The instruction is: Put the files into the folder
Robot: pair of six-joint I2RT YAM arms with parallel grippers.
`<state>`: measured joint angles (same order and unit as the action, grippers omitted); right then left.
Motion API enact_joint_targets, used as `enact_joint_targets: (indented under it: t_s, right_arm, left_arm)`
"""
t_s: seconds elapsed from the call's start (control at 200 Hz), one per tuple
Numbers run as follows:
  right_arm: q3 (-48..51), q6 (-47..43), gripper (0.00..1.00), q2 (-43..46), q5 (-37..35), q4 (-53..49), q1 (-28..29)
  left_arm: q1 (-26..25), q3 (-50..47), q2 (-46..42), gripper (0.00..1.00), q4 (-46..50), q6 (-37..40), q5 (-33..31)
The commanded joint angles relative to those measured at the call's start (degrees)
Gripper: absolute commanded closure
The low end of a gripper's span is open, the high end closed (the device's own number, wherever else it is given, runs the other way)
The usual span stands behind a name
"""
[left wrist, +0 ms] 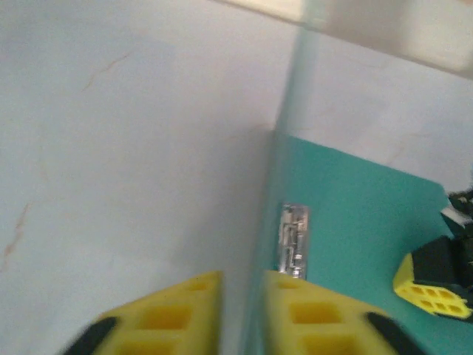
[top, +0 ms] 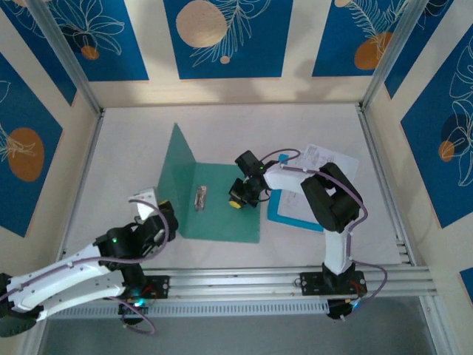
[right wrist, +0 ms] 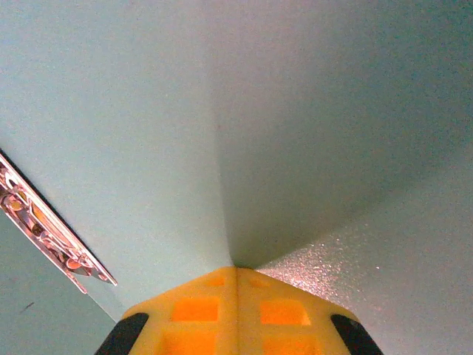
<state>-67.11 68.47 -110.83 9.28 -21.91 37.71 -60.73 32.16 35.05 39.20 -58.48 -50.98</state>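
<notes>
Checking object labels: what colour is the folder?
Teal-green folder, clearest from the top external view.

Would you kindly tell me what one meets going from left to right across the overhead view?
left hand → metal clip → right hand → light-blue sheet → files

No text, label, brand, number or sign can be read. The files [top: 330, 157], lying near the right edge of the tabletop [top: 222, 126], carry dark printing, but it is too small to make out.
</notes>
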Motion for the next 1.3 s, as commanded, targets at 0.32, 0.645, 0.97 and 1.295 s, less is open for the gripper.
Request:
enact_joint_targets:
  t_s: [0.32, 0.645, 0.97, 1.295]
  right_arm:
    - [1.72, -1.68, 1.00, -3.42, -0.81, -5.03, -0.80]
    - [0.91, -2.61, 1.00, -4.10, -1.02, -6.10, -0.79]
    - [-2.74, -5.06, 1.00, -5.36, -2.45, -9.79, -0.72]
    - [-6.56, -9.33, 1.00, -7.55, -2.07, -13.66, -2.77]
  left_arm:
    - [4.02, -7.25, -16.95, 0.54, 22.10, -25.52, 5.92]
    - [19.81, -5.85, -11.33, 0.38, 15.93, -18.86, 33.74]
    - [20.39, 24.72, 11.81, 0.42, 13.08, 0.84, 41.59]
    - [33.02, 22.16, 37.54, 0.58, -1.91, 14.36, 53.85]
